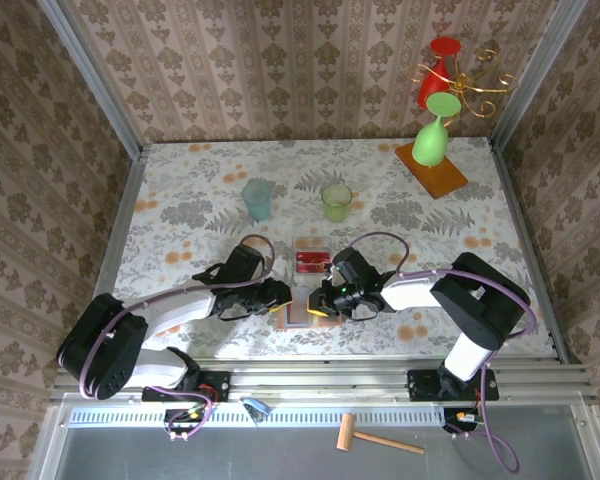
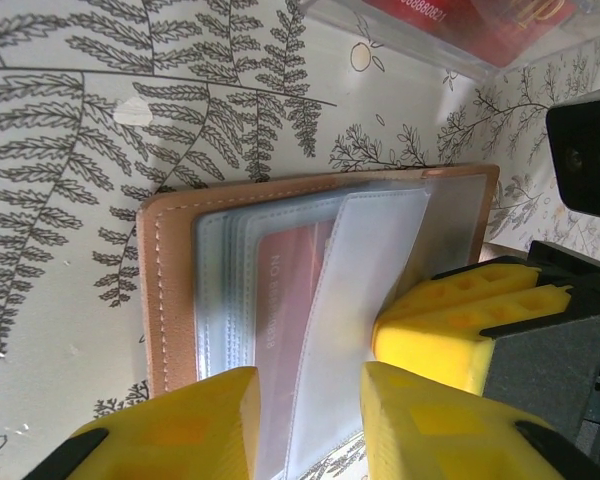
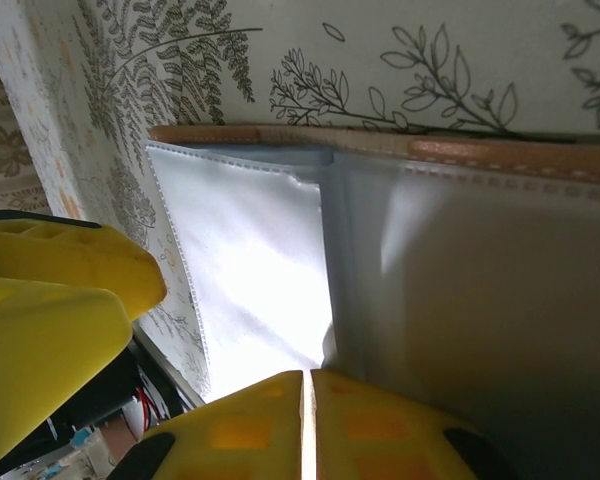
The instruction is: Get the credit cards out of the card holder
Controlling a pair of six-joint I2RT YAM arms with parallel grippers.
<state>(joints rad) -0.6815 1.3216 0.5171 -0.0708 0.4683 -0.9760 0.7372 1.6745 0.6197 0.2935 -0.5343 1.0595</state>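
Observation:
The tan card holder (image 1: 298,316) lies open on the table between both grippers. In the left wrist view its tan edge (image 2: 165,290) frames grey-blue clear pockets, and one red credit card (image 2: 285,300) sits inside a pocket. My left gripper (image 2: 305,390) is open, with a loose clear sleeve beneath its fingers. My right gripper (image 3: 307,380) is shut to a thin slit on a sleeve at the holder's (image 3: 480,155) inner fold. Its yellow fingers (image 2: 450,320) press in from the right. From above, the left gripper (image 1: 283,297) and right gripper (image 1: 318,300) nearly meet.
A clear tray (image 1: 310,258) holding red cards (image 2: 460,15) sits just beyond the holder. Farther back stand a blue cup (image 1: 258,200) and a green cup (image 1: 336,202). A green glass (image 1: 432,140) on an orange board is at the back right.

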